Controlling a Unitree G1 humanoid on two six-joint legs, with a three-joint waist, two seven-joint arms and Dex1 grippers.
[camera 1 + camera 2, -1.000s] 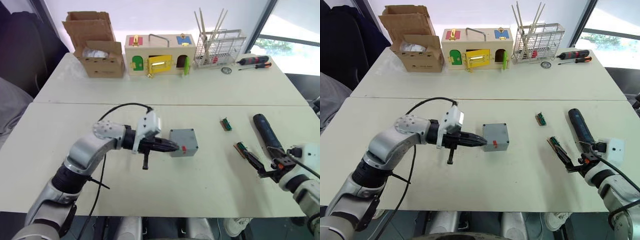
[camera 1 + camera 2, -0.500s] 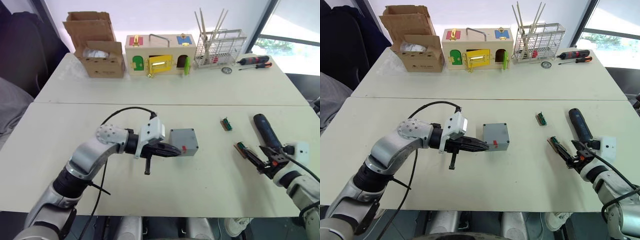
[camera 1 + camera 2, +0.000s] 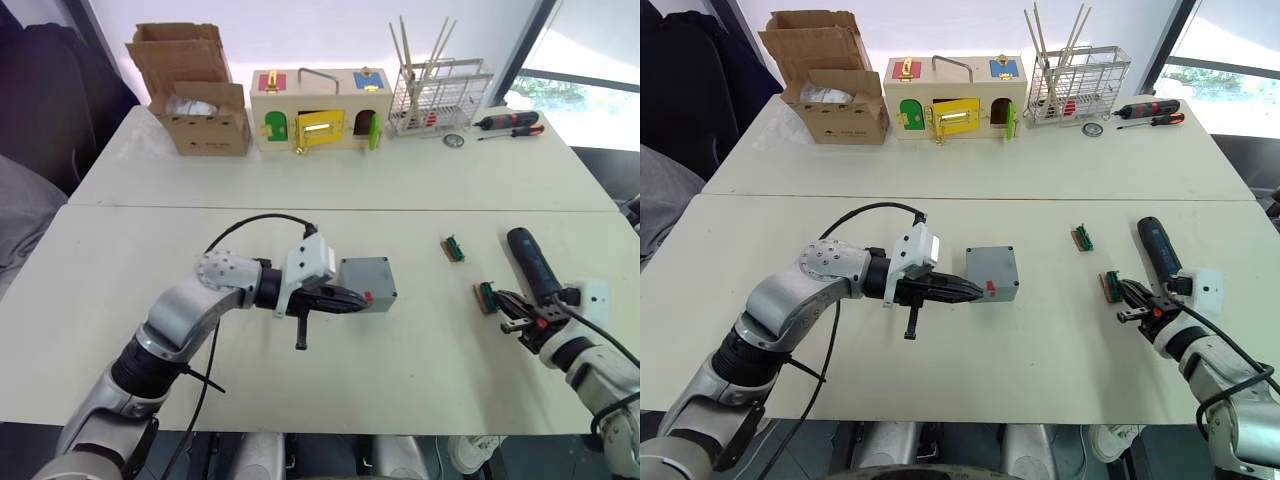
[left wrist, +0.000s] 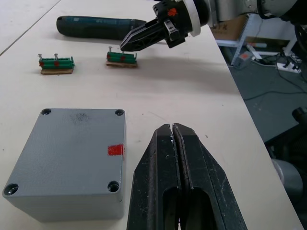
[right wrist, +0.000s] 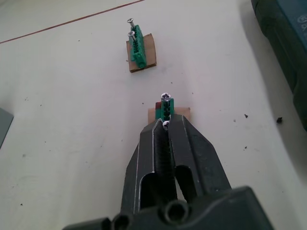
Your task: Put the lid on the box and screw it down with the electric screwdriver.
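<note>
The grey box [image 3: 367, 284] stands mid-table with a small red mark on it. The lid [image 4: 72, 143] lies on top of it as a flat face with a screw hole at each corner. My left gripper [image 3: 352, 298] is shut and empty, tips just beside the box's near-left side. The dark blue electric screwdriver [image 3: 530, 262] lies on the table at the right. Just left of it, my right gripper [image 5: 164, 125] is shut on a screw [image 5: 165, 124] standing in a green holder [image 5: 166, 106].
A second green holder [image 3: 453, 248] with screws lies farther back. On the far table stand a cardboard box [image 3: 195, 95], a wooden latch box [image 3: 320, 110], a wire rack [image 3: 435, 95] and hand screwdrivers [image 3: 510, 123].
My right gripper has moved in to the near green holder and gone from wide open to shut on a screw. The left arm has shifted slightly along the box.
</note>
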